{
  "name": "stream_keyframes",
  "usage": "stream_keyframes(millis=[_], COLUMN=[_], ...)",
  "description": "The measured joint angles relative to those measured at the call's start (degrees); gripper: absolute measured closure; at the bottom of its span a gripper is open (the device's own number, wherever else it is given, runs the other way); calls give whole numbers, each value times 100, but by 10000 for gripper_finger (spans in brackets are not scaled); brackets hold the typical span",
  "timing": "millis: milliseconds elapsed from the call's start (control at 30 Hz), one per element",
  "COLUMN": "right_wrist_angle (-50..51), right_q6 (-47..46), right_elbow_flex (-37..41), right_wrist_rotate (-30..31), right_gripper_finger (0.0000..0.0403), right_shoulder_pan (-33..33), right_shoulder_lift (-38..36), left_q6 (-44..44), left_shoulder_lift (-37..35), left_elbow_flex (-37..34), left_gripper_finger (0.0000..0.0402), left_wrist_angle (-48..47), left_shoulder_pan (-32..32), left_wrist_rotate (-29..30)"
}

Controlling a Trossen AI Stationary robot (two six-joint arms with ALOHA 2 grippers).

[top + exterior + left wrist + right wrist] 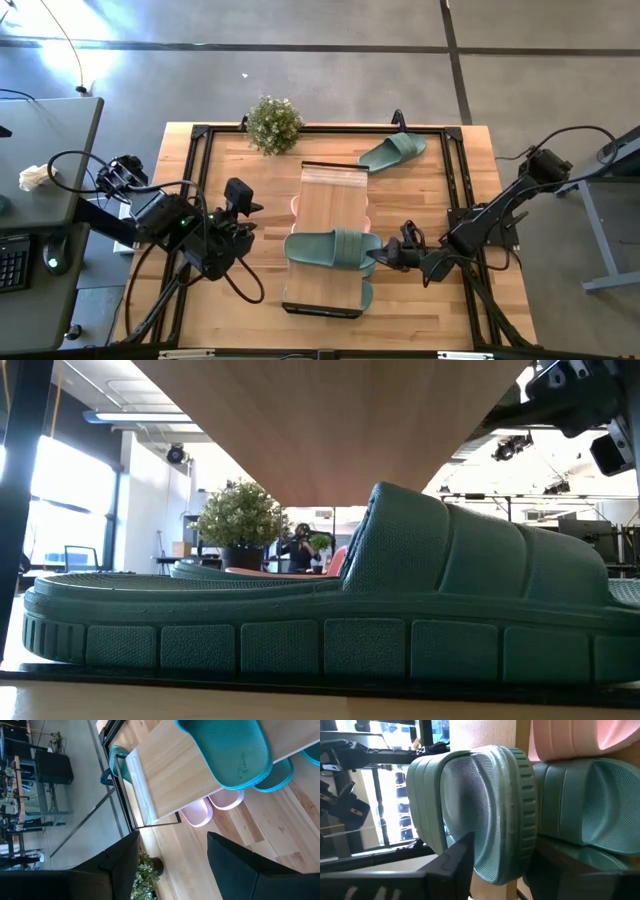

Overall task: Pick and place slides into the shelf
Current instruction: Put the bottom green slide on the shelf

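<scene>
Waiting at the table's left side, the left gripper (243, 200) hovers beside the shelf (330, 185) with its fingers (120, 857) apart and nothing between them. At the table's back edge, just left of the shelf, stands a small potted plant (273, 124). The shelf runs front to back down the middle of the table. A green slide (332, 247) lies crosswise on its top plank, heel end toward the left arm. Pink slides (215, 802) and another green slide (274, 776) poke out from the tier below. A further green slide (393, 151) lies on the table by the shelf's back right corner. The right gripper (385, 257) sits at the toe of the crosswise slide, fingers (455, 862) parted around the toe rather than clamped on it.
</scene>
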State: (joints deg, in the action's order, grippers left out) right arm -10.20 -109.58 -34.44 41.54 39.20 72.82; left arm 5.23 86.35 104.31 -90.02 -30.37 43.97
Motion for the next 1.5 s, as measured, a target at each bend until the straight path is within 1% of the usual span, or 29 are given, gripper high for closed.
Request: stream_keyframes(millis=[200, 300, 367, 567, 967, 1267, 1500], right_wrist_angle=[84, 322, 444, 610, 1103, 824, 584], right_q6=[-35, -184, -274, -330, -896, -581, -347], right_elbow_flex=[0, 0, 0, 0, 0, 0, 0], right_wrist_rotate=[-27, -145, -121, 246, 1029, 939, 872], right_gripper_finger=[234, 225, 222, 221, 221, 221, 221], right_shoulder_pan=[4, 30, 84, 264, 655, 664, 472], right_shoulder_lift=[-2, -2, -2, -2, -15, -15, -15], left_q6=[-7, -8, -7, -15, -59, -59, -61], left_shoulder_lift=[0, 0, 0, 0, 0, 0, 0], left_elbow_flex=[0, 0, 0, 0, 0, 0, 0], left_gripper_finger=[188, 188, 188, 188, 188, 188, 188], left_wrist_angle=[0, 0, 2, 1, 0, 0, 0], left_shoulder_pan=[0, 0, 0, 0, 0, 0, 0], left_wrist_rotate=[-2, -2, -2, -2, -2, -2, -2])
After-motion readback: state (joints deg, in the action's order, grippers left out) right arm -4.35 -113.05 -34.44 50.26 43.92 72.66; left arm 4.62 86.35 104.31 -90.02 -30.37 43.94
